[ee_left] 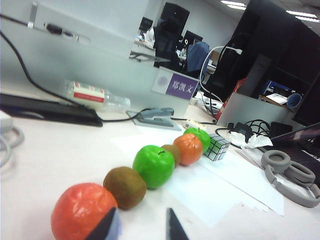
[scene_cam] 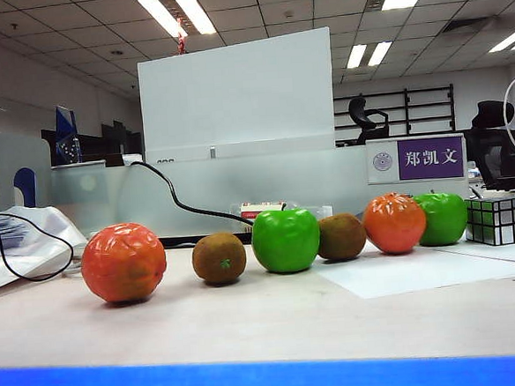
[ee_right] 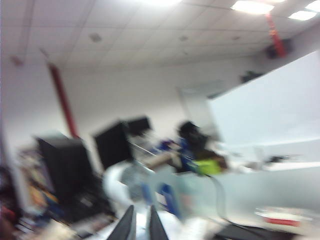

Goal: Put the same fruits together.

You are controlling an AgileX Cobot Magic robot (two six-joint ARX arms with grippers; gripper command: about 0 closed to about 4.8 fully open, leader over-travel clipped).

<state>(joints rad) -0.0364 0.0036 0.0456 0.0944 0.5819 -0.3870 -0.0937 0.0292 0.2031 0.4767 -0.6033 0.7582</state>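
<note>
Sorting has not started, by the look of it: all six fruits sit in one mixed row across the pale tabletop (scene_cam: 275,320), none paired. From the left edge you have the big glossy faceted orange (scene_cam: 123,262), a fuzzy brown kiwi (scene_cam: 219,257), a shiny bright green apple (scene_cam: 285,240), the second brown kiwi (scene_cam: 341,237) touching that apple, the second faceted orange (scene_cam: 394,223), then the far green apple (scene_cam: 442,218) tucked behind it. A silver mirror cube (scene_cam: 499,220) stands just beside that last apple near the right edge; leave it alone. Your left gripper (ee_left: 142,227) is held about level, well above the table at the row's left end, jaws parted a little and holding nothing, one finger (ee_left: 106,227) in front of the near orange (ee_left: 82,212), with the near kiwi (ee_left: 124,187) just beyond. Your right gripper (ee_right: 138,226) is tilted up toward the ceiling in a blurred view, fingers nearly pressed together, nothing between them, no fruit in sight. I'd judge the next move is a first pick: widen the left jaws well for that fat orange, or take the smaller kiwi. Room is good in front of the row, toward the near blue-taped edge; behind it lie a black cable (scene_cam: 183,203) and a plastic bottle (ee_left: 95,96), so lift before carrying sideways.
</note>
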